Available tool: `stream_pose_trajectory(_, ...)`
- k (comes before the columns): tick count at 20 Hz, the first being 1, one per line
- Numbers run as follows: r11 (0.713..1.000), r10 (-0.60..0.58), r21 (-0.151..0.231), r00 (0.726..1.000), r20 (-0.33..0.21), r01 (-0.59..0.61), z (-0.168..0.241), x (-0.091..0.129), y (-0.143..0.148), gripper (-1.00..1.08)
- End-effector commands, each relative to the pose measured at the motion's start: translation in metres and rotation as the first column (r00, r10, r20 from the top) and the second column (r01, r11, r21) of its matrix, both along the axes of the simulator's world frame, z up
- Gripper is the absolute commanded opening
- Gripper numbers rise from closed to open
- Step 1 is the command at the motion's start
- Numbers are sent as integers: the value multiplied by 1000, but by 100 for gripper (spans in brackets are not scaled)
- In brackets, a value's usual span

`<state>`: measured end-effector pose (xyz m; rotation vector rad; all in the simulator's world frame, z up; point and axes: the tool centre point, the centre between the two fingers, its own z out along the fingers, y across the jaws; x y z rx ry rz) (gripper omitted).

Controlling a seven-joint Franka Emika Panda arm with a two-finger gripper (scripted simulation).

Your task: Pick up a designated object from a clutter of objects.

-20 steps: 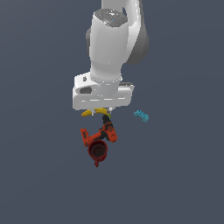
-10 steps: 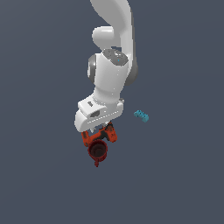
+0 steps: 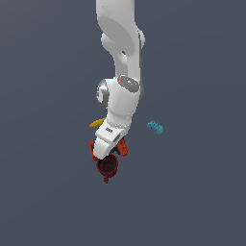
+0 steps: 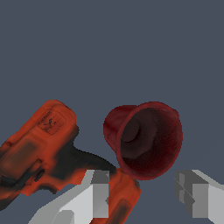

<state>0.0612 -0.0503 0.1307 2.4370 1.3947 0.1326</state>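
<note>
End effector (image 4: pixel 146 194) hangs spread, holding nothing, just short of the dark red cup (image 4: pixel 146 139), which sits at centre-right of the wrist frame, mouth facing the camera. One finger (image 4: pixel 98 192) overlaps the power drill (image 4: pixel 41 146) (touching the cup's base).

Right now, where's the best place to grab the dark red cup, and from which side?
Probably by the rim of the dark red cup: one open jaw inside the mouth, one outside the wall, on the side away from the power drill, which sits close against it.
</note>
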Motion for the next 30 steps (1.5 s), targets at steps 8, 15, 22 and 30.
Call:
stream_pose_trajectory(8,987,159,-25,987,-12,-159,-26,-2,6,28)
stream_pose_trajectory(15,987,157,-24,987,-12,-158,-30,-1,5,28)
stream_pose_trajectory(22,986,163,-25,987,-13,-163,-49,4,1,28)
stream_pose_trajectory(30,986,163,-25,986,-13,-164,-51,4,0,-100)
